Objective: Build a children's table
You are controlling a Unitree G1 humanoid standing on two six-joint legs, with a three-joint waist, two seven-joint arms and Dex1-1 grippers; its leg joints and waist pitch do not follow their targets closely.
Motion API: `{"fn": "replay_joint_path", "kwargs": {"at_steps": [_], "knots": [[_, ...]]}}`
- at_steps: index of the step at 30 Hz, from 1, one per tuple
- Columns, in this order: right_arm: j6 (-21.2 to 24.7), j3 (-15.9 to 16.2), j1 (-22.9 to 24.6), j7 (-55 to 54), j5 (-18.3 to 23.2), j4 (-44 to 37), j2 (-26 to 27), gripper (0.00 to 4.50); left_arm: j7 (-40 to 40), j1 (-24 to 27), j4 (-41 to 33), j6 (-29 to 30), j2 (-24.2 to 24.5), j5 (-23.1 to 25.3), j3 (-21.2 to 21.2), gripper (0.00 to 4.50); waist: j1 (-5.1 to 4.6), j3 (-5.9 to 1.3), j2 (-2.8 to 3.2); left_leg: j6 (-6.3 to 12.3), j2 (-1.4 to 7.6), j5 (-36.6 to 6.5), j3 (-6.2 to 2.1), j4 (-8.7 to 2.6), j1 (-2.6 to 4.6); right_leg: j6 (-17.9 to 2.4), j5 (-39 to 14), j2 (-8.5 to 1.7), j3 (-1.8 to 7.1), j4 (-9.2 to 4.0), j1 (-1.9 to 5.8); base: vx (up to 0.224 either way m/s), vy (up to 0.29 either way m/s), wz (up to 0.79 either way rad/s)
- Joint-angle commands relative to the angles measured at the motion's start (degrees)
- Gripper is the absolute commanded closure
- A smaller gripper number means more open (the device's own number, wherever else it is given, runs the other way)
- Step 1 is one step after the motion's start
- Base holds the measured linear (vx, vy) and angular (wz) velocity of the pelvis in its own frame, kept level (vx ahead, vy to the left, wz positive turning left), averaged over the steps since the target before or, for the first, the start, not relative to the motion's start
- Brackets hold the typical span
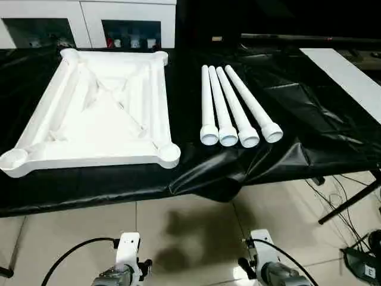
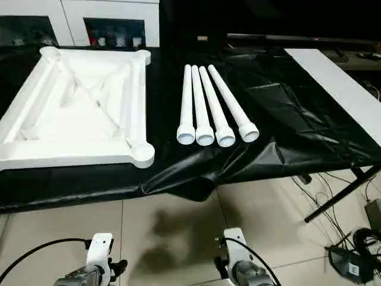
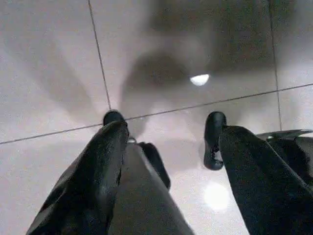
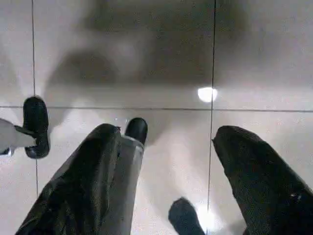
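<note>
The children's table lies in parts on a black-covered bench. Its white tabletop (image 1: 101, 113) rests upside down at the left, ribbed underside up, with a round socket (image 1: 169, 153) at each corner. To its right, several long white tapered legs (image 1: 229, 107) lie side by side, wide ends toward me. Both arms hang low in front of the bench, over the tiled floor. My left gripper (image 3: 171, 132) is open with nothing between its black fingers (image 3: 98, 171). My right gripper (image 4: 168, 132) is open and empty too, well short of the parts.
The black sheet (image 1: 208, 179) droops over the bench's front edge. A white glass-door cabinet (image 1: 89, 21) stands behind. A white board (image 1: 351, 77) lies at the far right. Cables and a black stand leg (image 1: 351, 205) cross the floor at the right.
</note>
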Motion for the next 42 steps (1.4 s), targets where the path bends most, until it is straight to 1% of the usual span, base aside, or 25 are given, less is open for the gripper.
{"fn": "replay_joint_path", "kwargs": {"at_steps": [1, 2, 3, 5, 8, 13, 14, 17, 18, 20, 22, 24, 25, 26, 27, 28, 29, 30, 33, 34, 35, 39, 40, 41, 42], "knots": [[-1.37, -0.38, 0.42, 0.22, -0.4, 0.12, -0.05, 1.14, -0.79, 0.08, -0.73, -0.88, -0.47, -0.17, 0.18, 1.15, 0.23, -2.23, 0.55, 9.23, 3.36, -6.88, -0.95, -4.0, 0.82, -18.72, 2.23, -4.76, 2.23, -4.63, 1.91, 0.0, 0.0, 0.0], [-2.53, -0.21, 0.45, 1.22, -0.48, -0.17, 0.31, 1.14, -0.91, 0.17, -1.02, -2.53, -0.43, 0.85, -0.9, 1.15, 0.09, -2.02, 0.53, 6.2, 3.62, -11.79, -1.16, -4.5, 0.98, -17.38, -4.56, -4.69, 2.43, -5.28, 1.72, 0.0, 0.0, 0.0], [-4.1, 0.89, 0.4, 1.7, -1.56, -0.53, 0.52, 1.14, -1.01, 0.28, -1.42, -4.37, -0.36, 2.0, -2.18, 1.15, 0.03, -1.92, 0.61, 4.3, 3.69, -13.6, -1.39, -4.79, 0.9, -16.08, -6.95, -4.67, 2.58, -5.48, 1.66, 0.0, 0.0, 0.0], [-8.5, 4.72, 0.35, -0.58, -5.89, -1.43, 0.58, 1.14, -1.67, 0.33, -2.09, -6.99, -0.29, 3.4, -3.47, 1.15, 0.01, -2.05, 0.83, 2.61, 3.76, -12.63, -1.5, -4.93, 0.77, -15.0, -5.0, -4.67, 2.62, -5.32, 1.6, 0.0, 0.0, 0.0], [-13.34, 7.95, 0.2, -0.73, -9.7, -2.44, 0.63, 1.14, -3.6, 0.31, -3.1, -9.72, -0.13, 5.08, -4.87, 1.15, 0.02, -2.25, 0.59, 3.59, 3.44, -9.42, -1.28, -4.56, 0.57, -14.88, 0.02, -4.67, 2.73, -4.66, 1.88, 0.0, 0.0, 0.0], [-18.32, 8.3, 0.69, 13.78, -7.97, -5.82, 0.23, 1.14, -10.41, 2.45, -7.68, -17.63, 1.01, 6.84, -7.6, 1.15, 0.2, -2.53, 0.39, 8.24, 3.74, -6.38, -1.22, -4.03, 0.12, -16.57, 8.22, -4.98, 2.67, -3.79, 2.31, 0.0, 0.0, 0.0], [-20.34, 8.25, 1.58, 19.57, -6.59, -8.15, -0.24, 1.14, -13.78, 4.43, -11.15, -20.37, 1.73, 6.86, -8.75, 1.15, 0.14, -2.57, -0.04, 9.04, 3.71, -6.24, -1.13, -3.95, 0.24, -16.91, 8.81, -4.89, 2.58, -3.71, 2.32, 0.0, 0.0, 0.0], [-20.76, 8.43, 2.81, 25.3, -4.77, -11.57, -1.17, 1.14, -16.46, 8.02, -16.47, -22.52, 2.9, 6.91, -10.37, 1.15, 0.14, -2.41, 0.18, 9.58, 4.05, -7.03, -1.14, -4.07, 0.32, -17.3, 7.85, -4.78, 2.58, -3.62, 2.14, 0.0, 0.0, 0.0], [-19.86, 8.7, 5.27, 31.33, -1.47, -17.98, -2.61, 1.14, -17.85, 12.4, -22.9, -24.0, 4.06, 6.22, -11.19, 1.15, 0.22, -2.07, -0.04, 9.36, 4.17, -8.34, -1.16, -4.29, 0.29, -17.09, 6.21, -4.73, 2.58, -3.85, 2.1, 0.0, 0.0, 0.0], [-20.13, 9.89, 7.99, 35.17, 0.66, -24.57, -4.64, 1.14, -18.25, 16.77, -30.0, -24.72, 5.19, 5.29, -11.36, 1.15, 0.28, -1.46, -0.15, 8.14, 4.46, -13.0, -1.27, -4.89, 0.28, -15.29, 0.64, -4.5, 2.64, -4.5, 1.85, 0.0, 0.0, 0.0], [-15.77, 11.53, 13.7, 40.08, 6.95, -41.08, -9.52, 1.14, -17.83, 24.47, -46.21, -22.58, 6.77, 2.75, -11.23, 1.15, 0.49, -0.75, -0.41, 6.57, 4.6, -15.85, -1.35, -5.34, 0.37, -13.56, -3.41, -4.19, 2.83, -5.02, 1.59, 0.0, 0.0, 0.0], [-13.51, 11.64, 15.93, 41.8, 9.64, -48.6, -11.93, 1.14, -17.74, 27.38, -53.63, -20.95, 7.14, 1.62, -11.16, 1.15, 0.63, -0.34, -0.72, 4.93, 4.56, -18.55, -1.16, -5.62, 0.73, -12.64, -8.13, -3.81, 2.96, -5.59, 1.06, 0.0, 0.0, 0.0], [-11.51, 10.92, 17.52, 43.6, 11.56, -54.6, -13.44, 1.14, -17.78, 29.39, -59.36, -19.78, 7.28, 1.12, -10.96, 1.15, 0.99, 0.03, -1.1, 4.02, 4.56, -19.52, -1.28, -5.82, 0.56, -11.65, -11.1, -3.92, 3.11, -5.79, 1.1, 0.0, 0.0, 0.0], [-9.95, 10.41, 18.52, 44.69, 12.92, -59.13, -14.54, 1.14, -17.48, 30.55, -63.43, -18.91, 7.22, 0.86, -10.65, 1.15, 1.25, 0.15, -1.1, 3.33, 4.54, -19.51, -1.3, -5.89, 0.61, -10.68, -12.32, -3.91, 3.22, -6.0, 0.94, 0.0, 0.0, 0.0], [-9.95, 10.41, 18.52, 44.69, 12.92, -59.13, -14.54, 1.14, -17.48, 30.55, -63.43, -18.91, 7.22, 0.86, -10.65, 1.15, 1.17, 0.15, -1.22, 3.04, 4.44, -19.46, -1.22, -5.95, 0.68, -10.19, -12.75, -3.62, 3.19, -6.01, 0.9, 0.0, 0.0, 0.0], [-7.55, 10.05, 19.46, 45.63, 15.19, -64.29, -15.82, 1.14, -17.0, 31.47, -67.63, -17.85, 7.23, 0.72, -10.34, 1.15, 1.35, 0.07, -1.25, 2.82, 4.39, -18.33, -1.31, -5.94, 0.6, -9.32, -12.27, -3.68, 3.25, -5.98, 1.05, 0.0, 0.0, 0.0], [-2.85, 8.48, 20.14, 46.16, 19.8, -74.59, -17.93, 1.14, -15.8, 31.81, -76.79, -14.69, 6.97, 0.08, -9.24, 1.15, 1.59, -0.14, -1.43, 2.91, 4.48, -16.52, -1.43, -5.85, 0.48, -8.92, -10.08, -3.73, 3.22, -5.64, 1.3, 0.0, 0.0, 0.0], [-2.85, 8.48, 20.14, 46.16, 19.8, -74.59, -17.93, 1.14, -15.8, 31.81, -76.79, -14.69, 6.97, 0.08, -9.24, 1.15, 1.52, -0.22, -1.48, 2.92, 4.39, -15.72, -1.34, -5.85, 0.59, -8.77, -9.18, -3.59, 3.18, -5.57, 1.36, 0.0, 0.0, 0.0], [3.61, 5.05, 18.16, 43.71, 26.55, -83.76, -18.69, 1.14, -14.8, 30.05, -86.05, -9.64, 7.39, -1.48, -8.13, 1.15, 1.58, -0.79, -1.51, 3.39, 3.9, -10.36, -1.18, -5.24, 0.55, -8.89, -2.98, -3.36, 3.01, -4.89, 1.42, 0.0, 0.0, 0.0], [5.81, 3.84, 16.77, 42.03, 29.4, -86.37, -19.11, 1.14, -14.02, 28.86, -88.92, -7.25, 7.9, -2.36, -7.61, 1.15, 1.62, -1.22, -1.6, 3.39, 3.64, -7.79, -1.26, -5.01, 0.61, -9.22, 0.5, -3.27, 2.98, -4.28, 1.83, 0.0, 0.0, 0.0], [8.09, 1.44, 13.16, 38.14, 32.74, -88.42, -18.65, 1.14, -12.63, 25.21, -91.94, -3.3, 8.66, -4.57, -6.14, 1.15, 1.61, -1.4, -1.76, 3.5, 3.42, -5.89, -1.12, -4.71, 0.79, -9.32, 2.84, -3.01, 2.85, -4.05, 1.69, 0.0, 0.0, 0.0], [10.19, -1.82, 7.25, 32.67, 34.01, -87.37, -16.64, 1.14, -11.0, 18.53, -92.24, 1.97, 9.34, -7.02, -3.74, 1.15, 1.66, -1.59, -1.56, 2.24, 2.84, -3.66, -0.79, -4.32, 1.0, -9.67, 3.86, -2.7, 2.8, -3.69, 1.57, 0.0, 0.0, 0.0], [10.82, -2.58, 5.31, 30.98, 33.72, -86.44, -15.78, 1.14, -10.27, 16.43, -91.65, 3.87, 9.37, -7.63, -2.96, 1.15, 1.69, -1.96, -1.52, 1.94, 2.72, -2.41, -0.86, -4.13, 1.05, -9.59, 5.36, -2.57, 2.73, -3.48, 1.67, 0.0, 0.0, 0.0], [12.43, -3.23, 1.9, 27.36, 30.2, -83.89, -13.9, 1.14, -8.71, 12.63, -90.02, 6.68, 8.9, -8.97, -0.99, 1.15, 1.47, -2.05, -1.45, 1.37, 2.47, -1.3, -0.75, -4.03, 1.06, -9.67, 6.92, -2.33, 2.73, -3.31, 1.65, 0.0, 0.0, 0.0], [12.43, -3.23, 1.9, 27.36, 30.2, -83.89, -13.9, 1.14, -8.71, 12.63, -90.02, 6.68, 8.9, -8.97, -0.99, 1.15, 1.49, -2.26, -1.36, 1.04, 2.43, -0.67, -0.77, -3.91, 1.11, -9.83, 7.63, -2.33, 2.68, -3.15, 1.7, 0.0, 0.0, 0.0]]}}
